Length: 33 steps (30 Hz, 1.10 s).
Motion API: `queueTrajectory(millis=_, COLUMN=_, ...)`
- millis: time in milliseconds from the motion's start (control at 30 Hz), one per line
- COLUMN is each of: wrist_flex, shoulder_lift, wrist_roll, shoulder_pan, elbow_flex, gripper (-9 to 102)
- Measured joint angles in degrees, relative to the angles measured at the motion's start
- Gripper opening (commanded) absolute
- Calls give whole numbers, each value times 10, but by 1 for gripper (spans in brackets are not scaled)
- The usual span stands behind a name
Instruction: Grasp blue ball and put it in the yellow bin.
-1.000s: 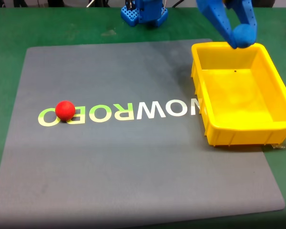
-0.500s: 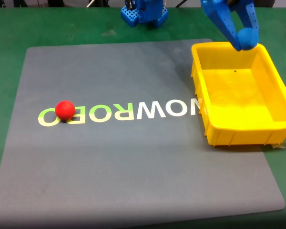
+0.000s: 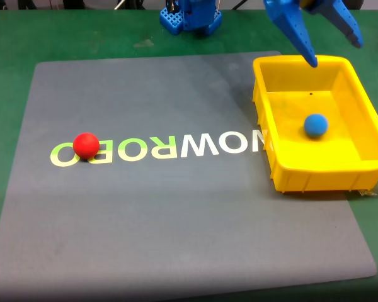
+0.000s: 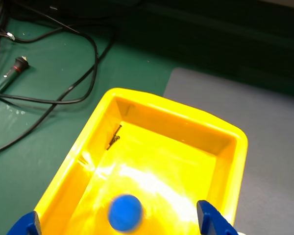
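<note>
- The blue ball [image 3: 315, 125] lies inside the yellow bin [image 3: 283, 170], on its floor, free of the fingers [image 3: 301, 38].
- The gripper [image 3: 332, 53] hangs above the bin's far rim, spread wide and holding nothing.
- In the wrist view the ball [image 4: 125, 212] sits between and below the two fingertips [image 4: 213, 221].
- A red ball [image 3: 85, 145] rests on the grey mat [image 3: 176, 220], well apart.

one blue ball [image 3: 315, 125], one red ball [image 3: 85, 145], one yellow bin [image 3: 283, 173]
</note>
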Motion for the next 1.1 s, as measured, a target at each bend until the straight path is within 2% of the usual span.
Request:
queueTrajectory(millis=133, wrist_flex=0, shoulder_lift=58, wrist_roll=-11, shoulder_pan=1, elbow_flex=43, gripper=34)
queueTrajectory(millis=233, wrist_flex=0, shoulder_lift=140, wrist_roll=-23, shoulder_pan=4, elbow_flex=108, gripper=28)
queueTrajectory(millis=433, wrist_flex=11, shoulder_lift=359, wrist_roll=-56, shoulder_pan=38, elbow_flex=301, gripper=4)
queueTrajectory(millis=500, wrist_flex=18, shoulder_lift=438, wrist_roll=-74, shoulder_pan=62, elbow_flex=379, gripper=0)
queueTrajectory(millis=833, wrist_flex=42, shoulder_lift=721, wrist_roll=-141, shoulder_pan=187, elbow_flex=710, gripper=0)
queueTrajectory(millis=1000, wrist_flex=139, shoulder_lift=860, wrist_roll=-148, shoulder_pan=219, elbow_flex=834, gripper=0)
queueTrajectory(millis=1100, wrist_flex=201, shoulder_lift=924, wrist_roll=-146, shoulder_pan=229, elbow_flex=856, gripper=0)
